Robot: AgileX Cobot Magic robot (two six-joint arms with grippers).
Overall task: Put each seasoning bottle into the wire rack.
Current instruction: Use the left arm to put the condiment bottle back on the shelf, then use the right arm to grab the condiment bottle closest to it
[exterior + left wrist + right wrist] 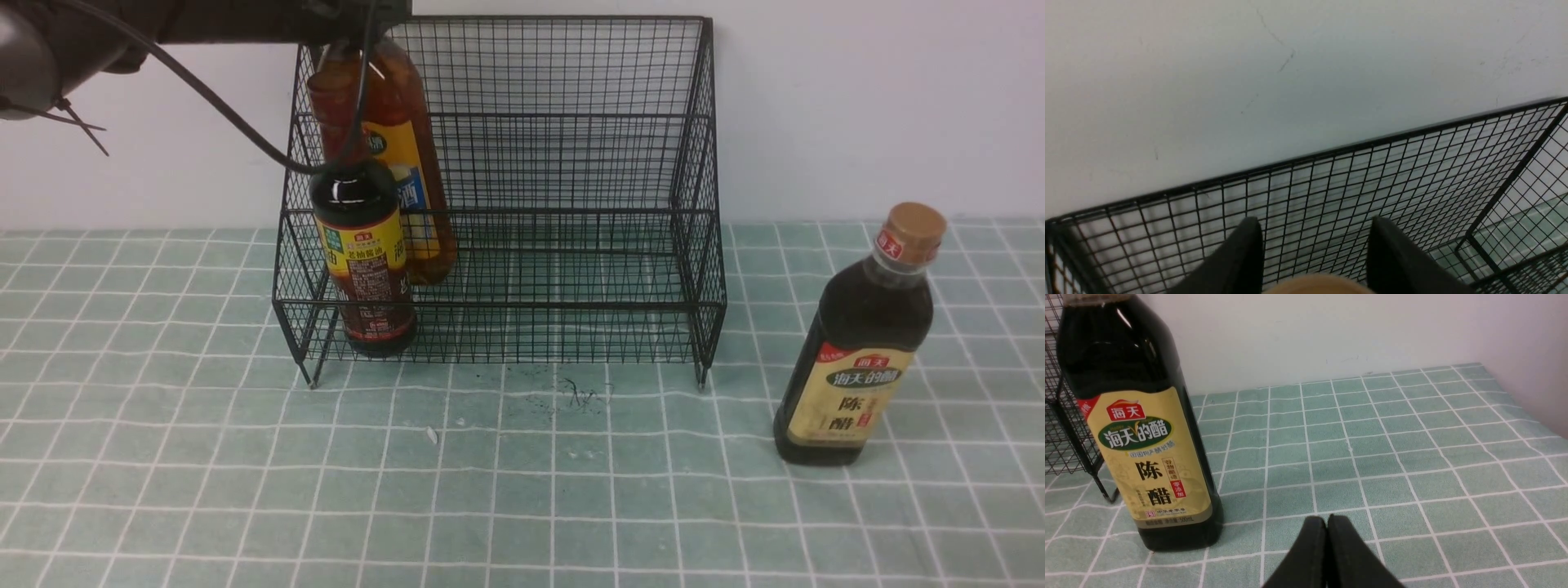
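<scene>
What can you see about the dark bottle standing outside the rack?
The dark bottle is tall, with a tan cap, a clear neck and nearly black liquid. Its yellow label carries red and green marks with Chinese writing. It stands upright on the green checked tablecloth, to the right of the wire rack, touching nothing else.

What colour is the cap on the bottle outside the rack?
The cap is tan; front view shows it best.

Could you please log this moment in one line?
left gripper astride amber bottle cap in rack, grip unclear | right gripper shut, empty | red-necked bottle racked | dark bottle outside
</scene>
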